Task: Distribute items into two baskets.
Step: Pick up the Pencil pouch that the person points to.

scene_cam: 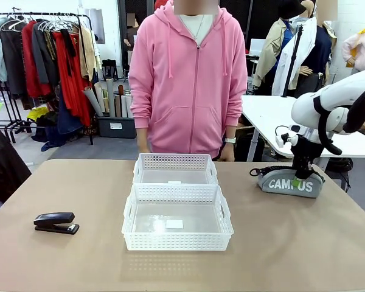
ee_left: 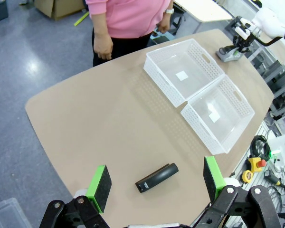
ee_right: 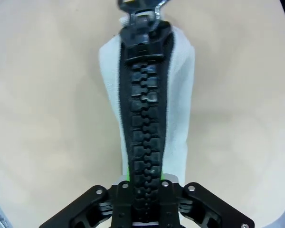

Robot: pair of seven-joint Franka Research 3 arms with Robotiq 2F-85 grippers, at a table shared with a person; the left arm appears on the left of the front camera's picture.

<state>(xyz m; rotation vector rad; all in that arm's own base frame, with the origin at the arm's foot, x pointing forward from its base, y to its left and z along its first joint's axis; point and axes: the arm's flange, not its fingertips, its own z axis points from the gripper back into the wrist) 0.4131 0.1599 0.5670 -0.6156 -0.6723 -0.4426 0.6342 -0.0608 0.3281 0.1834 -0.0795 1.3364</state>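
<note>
The pouch (scene_cam: 290, 181) lies on the right of the desk (scene_cam: 292, 249), zipper (ee_right: 145, 109) up, with the right fingers (scene_cam: 297, 182) clamped across its top. The stapler (ee_left: 156, 177) lies at the left below the left fingers (ee_left: 100, 186), which are spread wide. The two baskets stand together mid-desk.

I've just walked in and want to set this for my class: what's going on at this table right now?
The right gripper has closed on the zip ridge of the grey CAMPUS pouch, which lies on the table. The left gripper hangs open above the black stapler, which lies untouched. The near basket and the far basket hold neither item. A person stands at the far side, handling nothing.
</note>
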